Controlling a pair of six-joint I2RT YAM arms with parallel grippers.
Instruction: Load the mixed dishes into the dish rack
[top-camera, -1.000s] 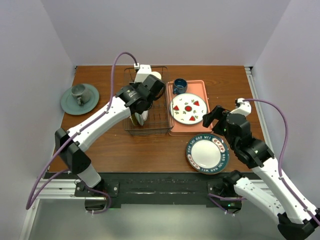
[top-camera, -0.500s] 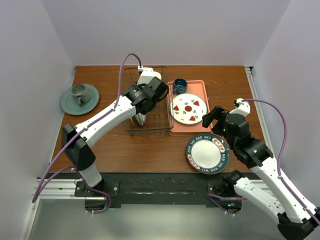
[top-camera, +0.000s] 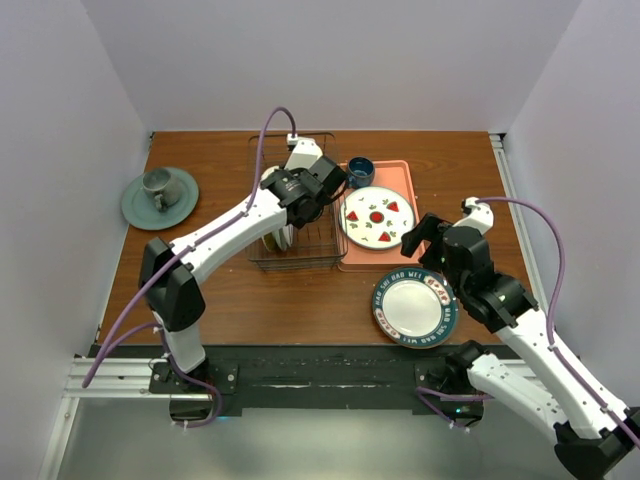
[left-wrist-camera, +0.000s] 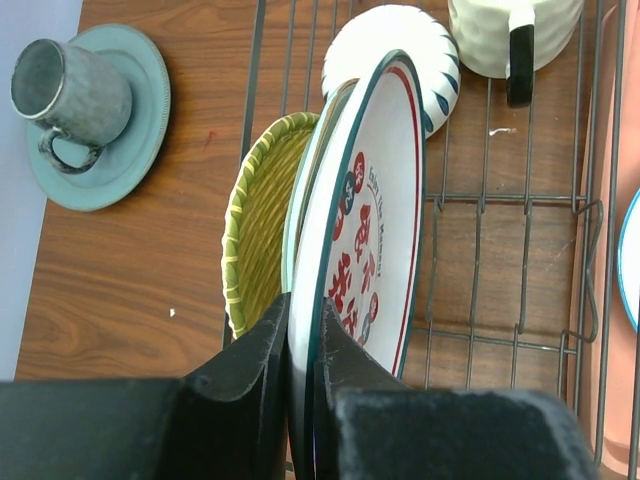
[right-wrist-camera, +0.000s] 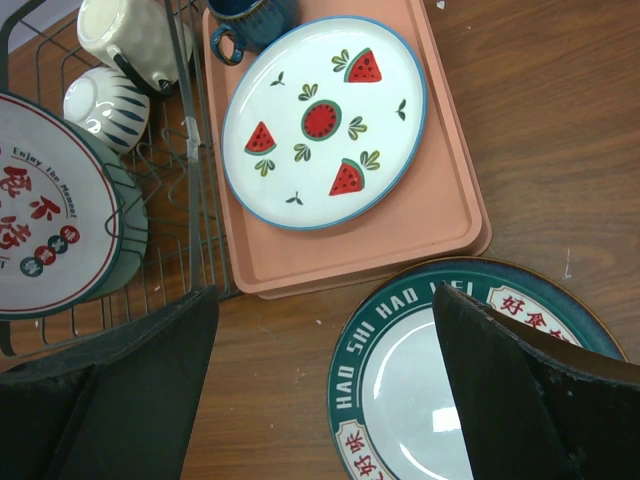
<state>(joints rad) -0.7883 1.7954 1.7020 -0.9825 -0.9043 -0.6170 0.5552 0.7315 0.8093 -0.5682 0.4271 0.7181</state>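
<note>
Desk (top-camera: 300, 300) lay bare before the dish rack (top-camera: 305, 255), upright plates (left-wrist-camera: 365, 230) crowded its near left corner (bowl (left-wrist-camera: 400, 40) and mug (left-wrist-camera: 500, 35) behind them), wire floor (left-wrist-camera: 500, 260) toward the pink tray (right-wrist-camera: 300, 270) was free

Watermelon plate (top-camera: 377, 217) and blue mug (top-camera: 360, 172) sit on the pink tray (top-camera: 398, 175); grey cup (top-camera: 157, 185) on its saucer (top-camera: 185, 206)

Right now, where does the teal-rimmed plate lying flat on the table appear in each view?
Top external: teal-rimmed plate, lower right, before the pink tray.
Left wrist: not in it.
Right wrist: the plate, bottom right, partly cut off.
Shared landmark: the dish rack, in all three views.
</note>
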